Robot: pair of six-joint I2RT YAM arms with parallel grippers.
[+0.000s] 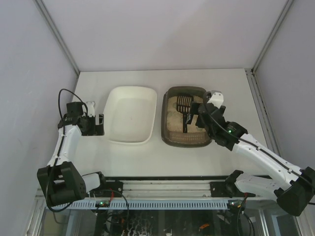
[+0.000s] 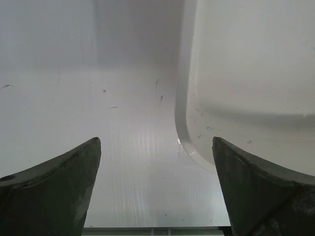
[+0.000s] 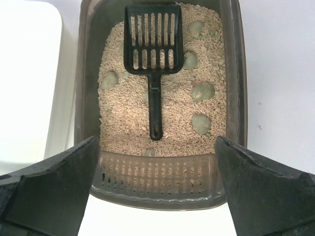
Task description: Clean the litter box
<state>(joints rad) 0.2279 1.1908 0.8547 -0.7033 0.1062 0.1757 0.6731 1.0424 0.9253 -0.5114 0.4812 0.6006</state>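
So the right claw (image 3: 156,142) is wide open and empty, over the near end of the litter box (image 3: 157,172). The box's long axis runs straight away from it, with the scoop (image 3: 154,98) handle pointing back at the claw. The left claw (image 2: 156,140) is open too.

litter box (image 3: 232,59): dark brown-grey, rows of small holes on one ledge
litter (image 3: 128,123): beige, grainy
scoop (image 3: 154,83): black, slotted
clumps (image 3: 203,91): pale grey-green
tray (image 1: 129,114): white
table (image 1: 147,162): white

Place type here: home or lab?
Likely a lab robot cell: plain white table inside blank wall panels, metal mounting rail along its near edge, staged litter box and white tray.
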